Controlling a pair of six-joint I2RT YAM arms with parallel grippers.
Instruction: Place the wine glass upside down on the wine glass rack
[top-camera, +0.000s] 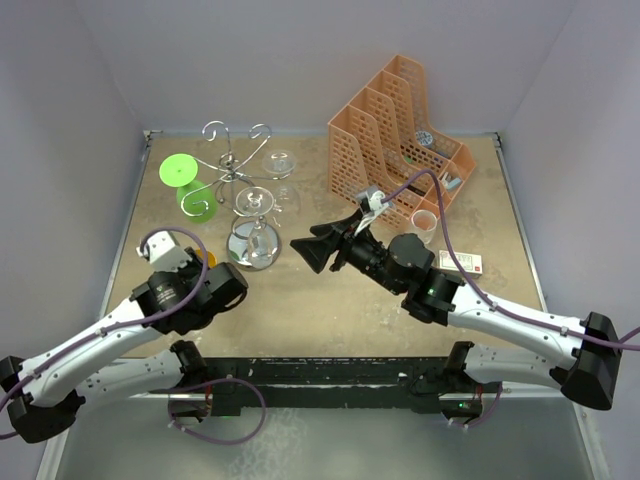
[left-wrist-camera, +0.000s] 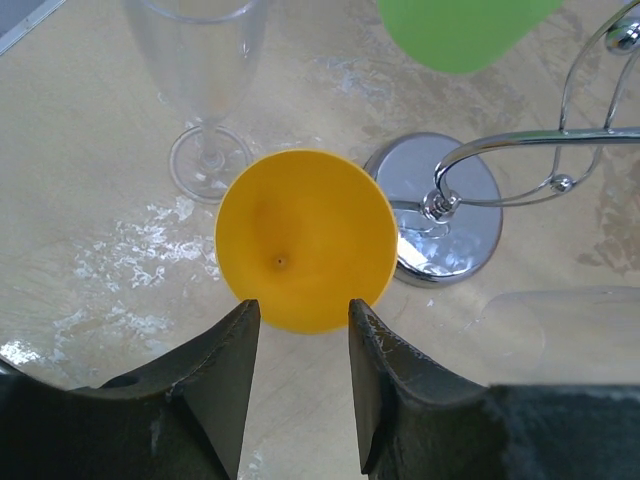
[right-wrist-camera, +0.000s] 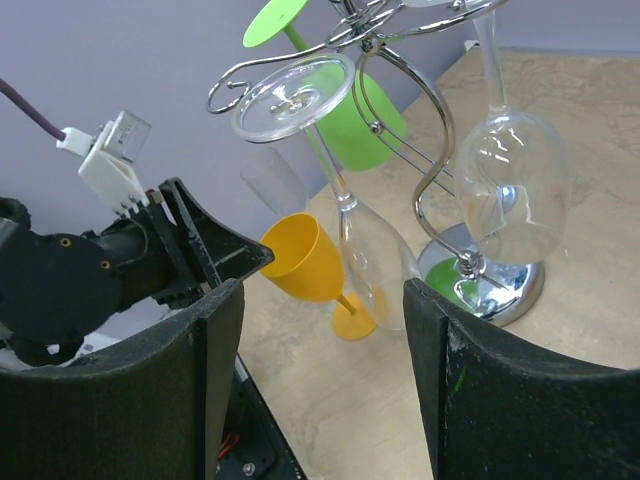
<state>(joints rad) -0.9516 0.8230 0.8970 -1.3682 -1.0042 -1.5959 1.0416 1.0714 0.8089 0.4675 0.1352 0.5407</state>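
Note:
A yellow plastic wine glass (left-wrist-camera: 303, 238) stands upright on the table; it also shows in the right wrist view (right-wrist-camera: 300, 258) and only barely in the top view (top-camera: 207, 258). My left gripper (left-wrist-camera: 303, 312) is open, its fingertips just short of the glass's rim on the near side, holding nothing. The silver wire rack (top-camera: 245, 185) stands right beside it on its round shiny base (left-wrist-camera: 440, 212). A green glass (top-camera: 185, 185) and clear glasses (right-wrist-camera: 370, 255) hang upside down on it. My right gripper (right-wrist-camera: 322, 300) is open and empty, facing the rack from the right (top-camera: 305, 252).
A clear flute (left-wrist-camera: 205, 100) stands upright just beyond the yellow glass. An orange mesh file organiser (top-camera: 395, 130) stands at the back right. A small pale cup (top-camera: 425, 225) and a small box (top-camera: 462, 262) lie near my right arm.

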